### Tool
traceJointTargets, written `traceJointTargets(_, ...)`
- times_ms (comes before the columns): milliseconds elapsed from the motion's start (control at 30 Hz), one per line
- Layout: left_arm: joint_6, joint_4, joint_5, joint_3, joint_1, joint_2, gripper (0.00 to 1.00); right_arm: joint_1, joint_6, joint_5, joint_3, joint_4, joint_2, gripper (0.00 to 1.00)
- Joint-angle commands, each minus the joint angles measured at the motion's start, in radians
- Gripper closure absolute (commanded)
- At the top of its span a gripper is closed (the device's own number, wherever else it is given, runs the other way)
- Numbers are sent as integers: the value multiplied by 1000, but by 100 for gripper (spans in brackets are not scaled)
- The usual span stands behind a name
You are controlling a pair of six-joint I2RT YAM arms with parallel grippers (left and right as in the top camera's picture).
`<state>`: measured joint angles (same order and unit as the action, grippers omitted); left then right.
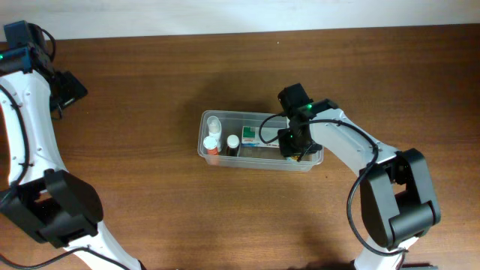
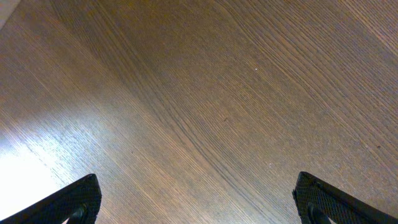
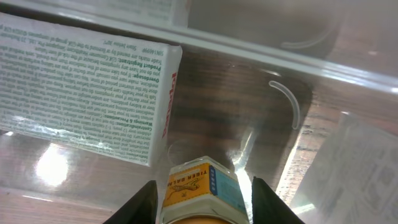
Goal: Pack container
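Note:
The clear plastic container lies mid-table with small bottles at its left end and a green-and-white carton in the middle. My right gripper reaches down into its right end. In the right wrist view a small Tiger Balm jar with an orange and blue label stands between the fingers of the right gripper, a thin gap showing on each side. The carton lies to the jar's left, and the container's wall runs behind. My left gripper hangs open over bare wood at the far left.
A white printed leaflet or box face shows through the container at the left of the right wrist view. Another white-capped bottle stands beside the carton. The wooden table ends at a pale wall along the top edge.

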<state>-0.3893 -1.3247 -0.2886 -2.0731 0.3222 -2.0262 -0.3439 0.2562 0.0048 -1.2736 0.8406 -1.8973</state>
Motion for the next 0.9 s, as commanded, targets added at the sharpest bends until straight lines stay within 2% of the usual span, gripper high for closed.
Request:
traceJointTargets(0, 1, 0, -4, -13, 6, -6, 1, -6, -16, 26, 2, 18, -22, 59)
traceJointTargets(200, 1, 0, -4, -13, 6, -6, 0, 12, -35, 34, -101, 101, 16, 58)
traceJointTargets(267, 1, 0, -4, -13, 6, -6, 1, 12, -54, 34, -159, 140, 44, 51)
traceJointTargets(400, 1, 0, -4, -13, 6, -6, 1, 12, -65, 34, -284, 221, 89, 27)
traceJointTargets(467, 1, 0, -4, -13, 6, -6, 1, 12, -67, 34, -336, 257, 109, 19)
traceJointTargets(733, 1, 0, -4, -13, 6, -6, 1, 12, -68, 30, -383, 332, 294, 0)
traceJointTargets(867, 1, 0, -4, -13, 6, -6, 1, 12, -71, 31, -376, 367, 446, 1)
